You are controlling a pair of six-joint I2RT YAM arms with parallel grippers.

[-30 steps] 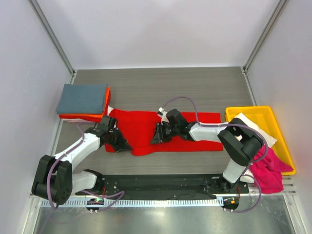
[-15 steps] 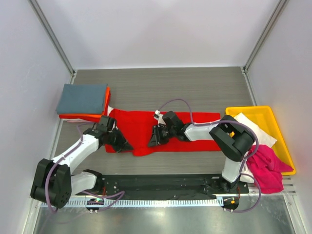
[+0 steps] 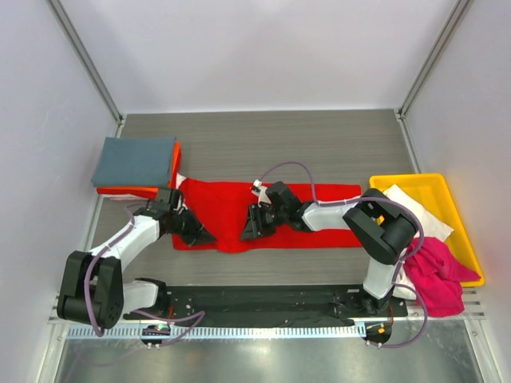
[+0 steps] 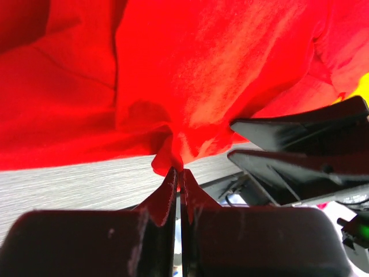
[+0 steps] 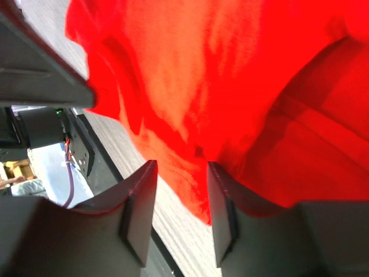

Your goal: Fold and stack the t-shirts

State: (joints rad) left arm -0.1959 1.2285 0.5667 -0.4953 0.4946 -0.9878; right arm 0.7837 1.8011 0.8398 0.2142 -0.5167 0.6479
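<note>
Red cloth occupies the middle of the grey wood-grain table (image 3: 279, 148): the bright red t-shirt (image 3: 219, 203) lies spread lengthwise from left to right, mostly flat, with its near edge bunched where both arms meet it.

Left gripper (image 3: 200, 234): low over the shirt's near left portion. In the left wrist view the left gripper (image 4: 177, 173) has its fingers pressed together on a small tuck of the red t-shirt (image 4: 202, 69), which rises from the fingertips in a pinched fold. Bare table (image 4: 57, 184) shows just beneath the fold.

Right gripper (image 3: 246, 230): low at the shirt's near edge, close to the right of the left gripper. In the right wrist view the right gripper (image 5: 180, 167) has its jaws spread. The hem of the red t-shirt (image 5: 190, 69) lies in the gap between them and is not clamped.

Other task items:
- The slate grey-blue t-shirt (image 3: 134, 161) lies folded at the back left of the table, on top of the folded orange t-shirt (image 3: 174, 163).
- The yellow plastic tray (image 3: 435, 182) sits at the right edge of the table, well apart from the stack.
- The white t-shirt (image 3: 411, 207) rests in the tray.
- The magenta pink t-shirt (image 3: 439, 279) lies crumpled over the tray's near end and spills toward the right arm's base.
</note>
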